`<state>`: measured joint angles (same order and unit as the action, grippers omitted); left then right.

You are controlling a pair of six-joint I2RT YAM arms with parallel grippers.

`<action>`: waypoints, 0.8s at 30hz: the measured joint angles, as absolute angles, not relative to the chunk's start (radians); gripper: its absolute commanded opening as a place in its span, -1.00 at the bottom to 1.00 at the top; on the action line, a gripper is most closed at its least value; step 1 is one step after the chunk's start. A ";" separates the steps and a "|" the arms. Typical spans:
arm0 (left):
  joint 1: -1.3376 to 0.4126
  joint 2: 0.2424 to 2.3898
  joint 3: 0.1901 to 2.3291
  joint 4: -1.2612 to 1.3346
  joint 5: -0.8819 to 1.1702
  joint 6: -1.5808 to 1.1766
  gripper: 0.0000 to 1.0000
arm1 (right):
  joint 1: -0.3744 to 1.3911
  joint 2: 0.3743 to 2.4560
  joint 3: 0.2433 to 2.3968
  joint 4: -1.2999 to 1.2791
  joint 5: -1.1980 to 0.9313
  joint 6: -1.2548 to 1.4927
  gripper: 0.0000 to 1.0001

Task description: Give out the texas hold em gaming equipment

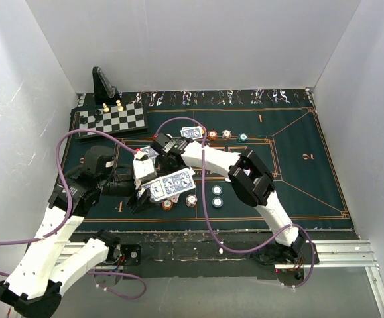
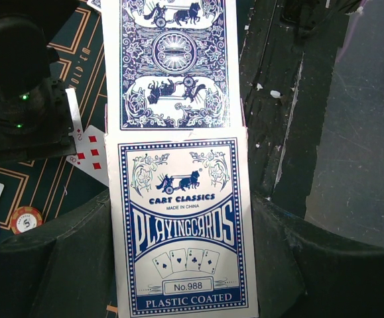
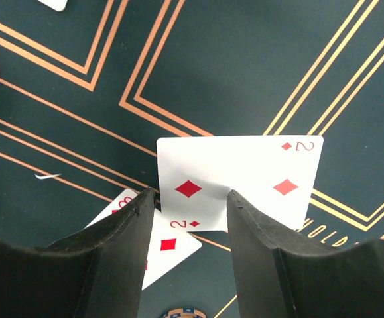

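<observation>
Left wrist: left gripper [image 2: 182, 199] closed on a card box [image 2: 185, 232], pinched flat between the left fingers [image 2: 72, 252]. Lettering "Cart Classics" legible here only. Blue-backed card [image 2: 172, 63] sticking out of the box's far end.

Right wrist: right gripper [image 3: 190, 193] low over the green surface [image 3: 258, 59], right fingers [image 3: 119, 252] spread, nothing gripped. Face-up two of diamonds [image 3: 245, 179] flat on the felt, lapping over a second red card [image 3: 168, 248].

Top view only: whole layout. Orange, teal and whitish chips [image 1: 217, 191] scattered mid-surface, more blue-backed cards [image 1: 192, 133] by the far chip row, chessboard [image 1: 112, 119] at far left.

Hidden: second card's rank behind a finger; right fingers' spread unreadable from above.
</observation>
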<state>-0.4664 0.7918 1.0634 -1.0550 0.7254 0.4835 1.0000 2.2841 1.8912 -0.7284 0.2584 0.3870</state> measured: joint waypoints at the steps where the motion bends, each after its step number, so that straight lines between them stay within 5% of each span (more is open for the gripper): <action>1: -0.466 0.792 1.063 -1.055 0.725 0.484 -1.00 | 0.994 2.278 1.881 -0.721 0.245 0.389 0.15; 11: -0.466 0.790 1.063 -1.055 0.725 0.487 -1.00 | 0.909 2.155 1.848 -0.712 0.085 0.389 0.23; 14: -0.466 0.790 1.063 -1.054 0.725 0.487 -1.00 | 0.864 2.075 1.835 -0.696 0.016 0.398 0.56; 24: -0.466 0.795 1.063 -1.052 0.722 0.487 -1.00 | 0.627 1.668 1.646 -0.630 -0.258 0.515 0.74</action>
